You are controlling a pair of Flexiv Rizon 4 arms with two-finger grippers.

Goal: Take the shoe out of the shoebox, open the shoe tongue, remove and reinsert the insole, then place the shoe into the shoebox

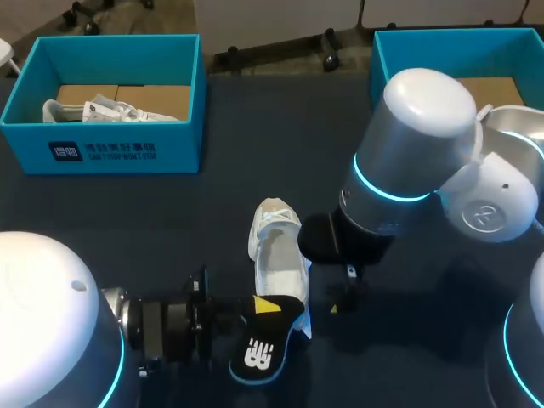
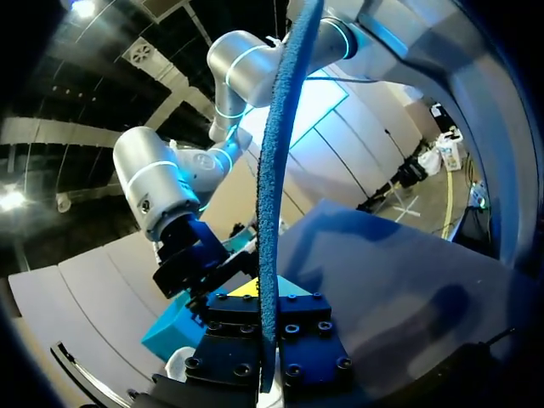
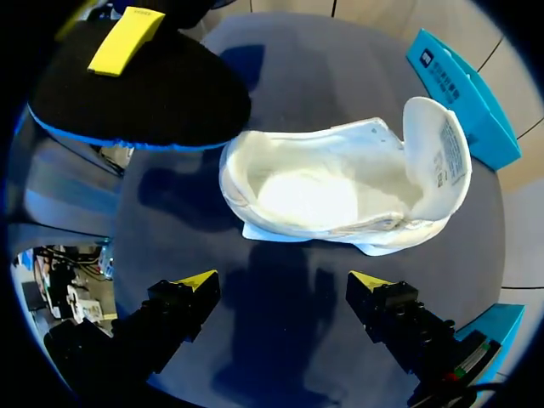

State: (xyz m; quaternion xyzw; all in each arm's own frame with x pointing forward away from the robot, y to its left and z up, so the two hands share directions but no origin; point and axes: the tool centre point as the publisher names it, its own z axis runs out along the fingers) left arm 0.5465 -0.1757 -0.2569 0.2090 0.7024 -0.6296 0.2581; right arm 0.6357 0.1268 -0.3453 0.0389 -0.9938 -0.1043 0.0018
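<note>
White shoe (image 1: 279, 246): stands upright out on the dark table (image 1: 170, 229), between the two shoeboxes and nearer the robot; its opening faces up.
Tongue (image 3: 438, 149): folded back and away from the opening, so the pale inside of the shoe shows in the right wrist view.
Insole (image 1: 265, 344): black with a blue edge, out of the shoe and held just past its heel end, its front overlapping the heel in the head view.
Left gripper (image 1: 223, 319): comes in low from the left with both fingers pinching the insole; in the left wrist view the blue edge of the insole runs up from between the finger blocks.
Right gripper (image 3: 285, 285): fingers spread wide and holding nothing, hovering beside the shoe with the two yellow tips pointing down, not touching it.
Left shoebox (image 1: 110, 136): blue, at the far left of the table, with another white shoe (image 1: 110, 109) inside.
Right shoebox (image 1: 408, 42): blue, at the far right, partly hidden behind the right arm.
</note>
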